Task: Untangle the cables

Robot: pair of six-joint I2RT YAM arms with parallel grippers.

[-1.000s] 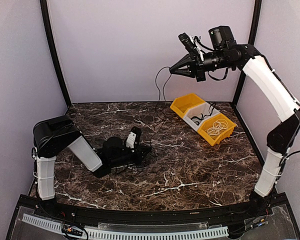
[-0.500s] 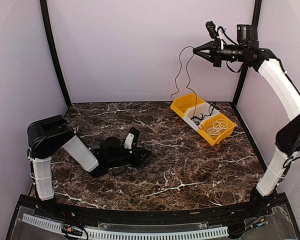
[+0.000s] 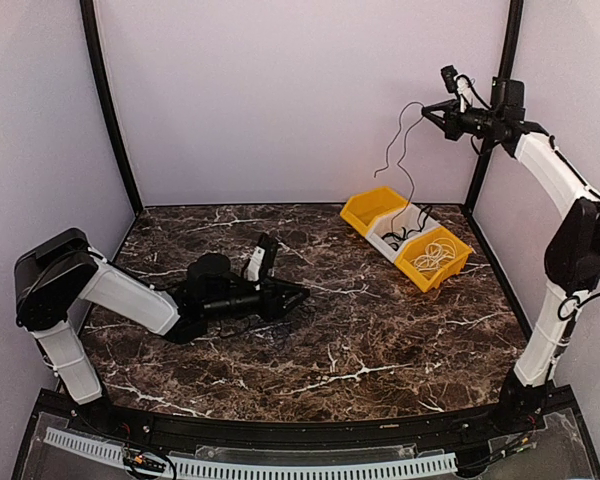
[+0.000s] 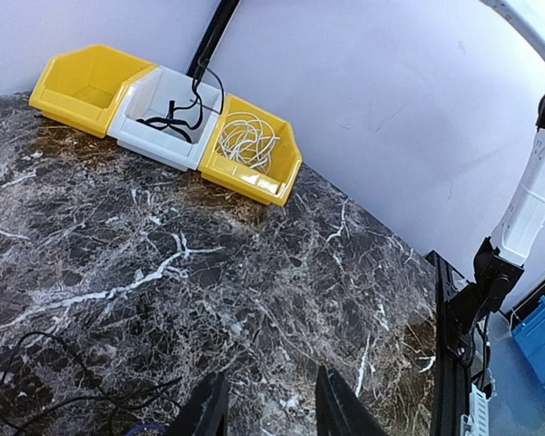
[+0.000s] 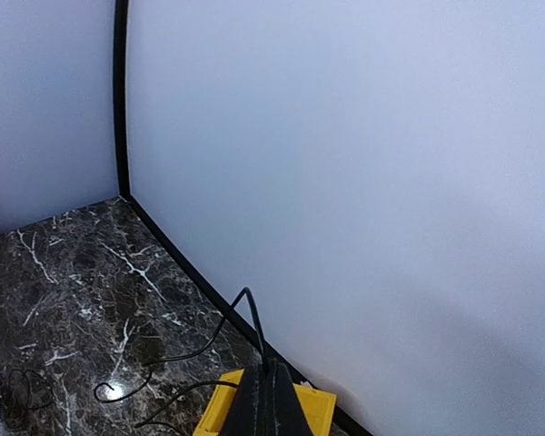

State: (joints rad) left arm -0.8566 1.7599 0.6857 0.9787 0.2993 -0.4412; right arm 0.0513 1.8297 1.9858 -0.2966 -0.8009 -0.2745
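Note:
High at the back right, my right gripper (image 3: 430,109) (image 5: 269,386) is shut on a thin black cable (image 3: 396,135) (image 5: 254,318). That cable hangs free in the air and trails down toward the bins. My left gripper (image 3: 301,294) (image 4: 268,413) lies low over the table's middle, its jaws open with only bare marble between them. More black cables (image 4: 136,391) lie in loose loops on the table just to its left. A white cable (image 3: 435,255) (image 4: 247,141) sits coiled in the near yellow bin, and a black one (image 4: 171,120) lies in the white bin.
Three bins stand in a row at the back right: a far yellow bin (image 3: 372,210), a white bin (image 3: 398,240) and a near yellow bin (image 3: 450,262). Purple walls with black corner posts (image 3: 110,110) close the table on three sides.
My right gripper has swung back and to the right with the black cable, lifting its tail off the table to hang above the bins. The left gripper has opened and risen slightly.

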